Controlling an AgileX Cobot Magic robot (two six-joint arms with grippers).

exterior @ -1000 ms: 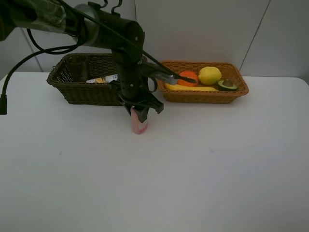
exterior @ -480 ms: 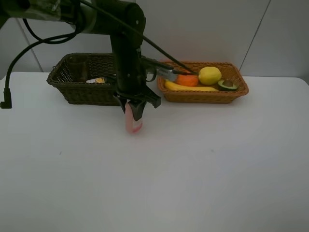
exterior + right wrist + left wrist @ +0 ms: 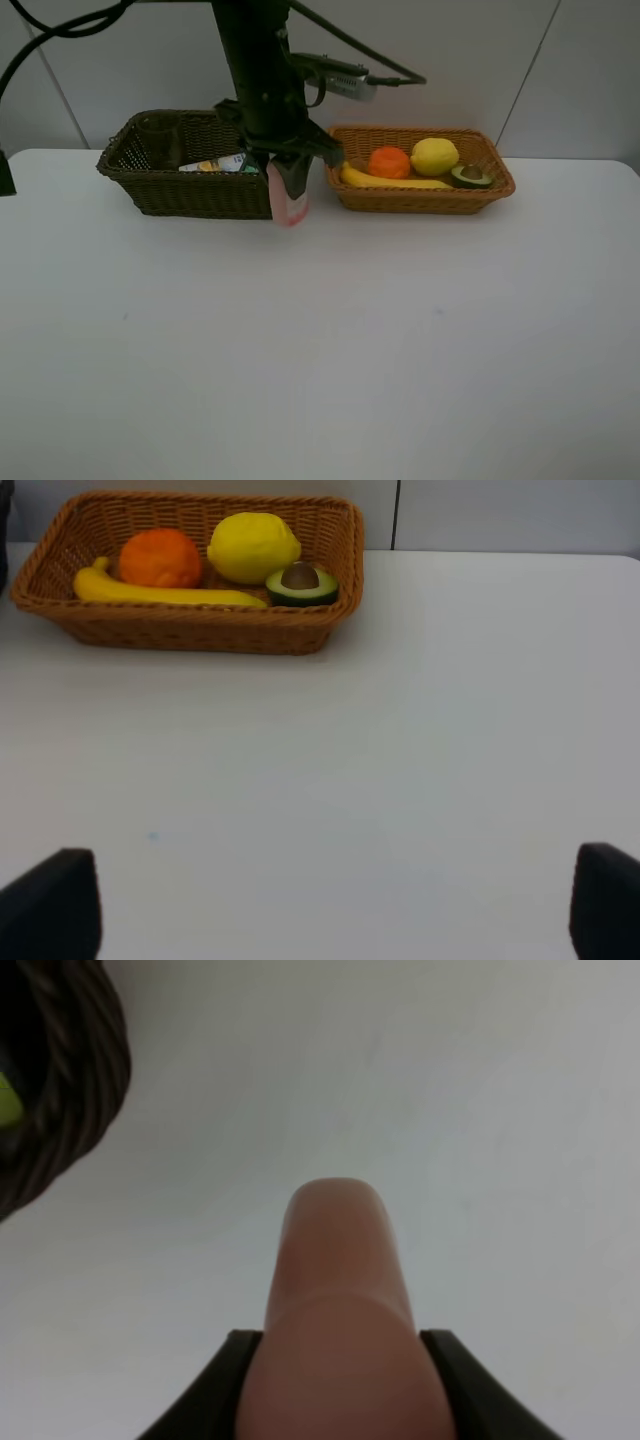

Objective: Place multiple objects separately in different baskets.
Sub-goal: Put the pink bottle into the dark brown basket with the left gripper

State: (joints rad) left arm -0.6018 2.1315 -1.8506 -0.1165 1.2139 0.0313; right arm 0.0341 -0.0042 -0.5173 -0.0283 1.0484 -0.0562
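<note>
Pink plastic: small pink plastic bottle (image 3: 291, 207) hangs clear of the white worktop (image 3: 330, 340), just beside the near right corner of the deep, dark olive-brown rectangular wicker basket (image 3: 150, 190).
Left pincer: the black left pincer (image 3: 288, 185) is clamped on the pink bottle's upper part; the left wrist view shows the bottle (image 3: 340, 1330) filling the gap between both dark fingers.
Right pincer: the right pincer's jaws stand wide and hold nothing; only dark fingertips (image 3: 50, 905) show at the edges of its wrist view.
Landmark basket: a white bottle with a label (image 3: 220, 163) lies inside; right of it sits the shallow orange-tan wicker basket (image 3: 425, 200) with banana (image 3: 395, 182), orange (image 3: 389, 162), lemon (image 3: 434, 156) and halved avocado (image 3: 470, 176).
Step in hand: carrying the bottle over the dark basket's rim.
Doing it well: likely best to keep the bottle above the rim, move over open basket floor, then lower before letting go.
Surface and room: matte white worktop, bare in front; pale panelled wall (image 3: 450, 60) behind.
</note>
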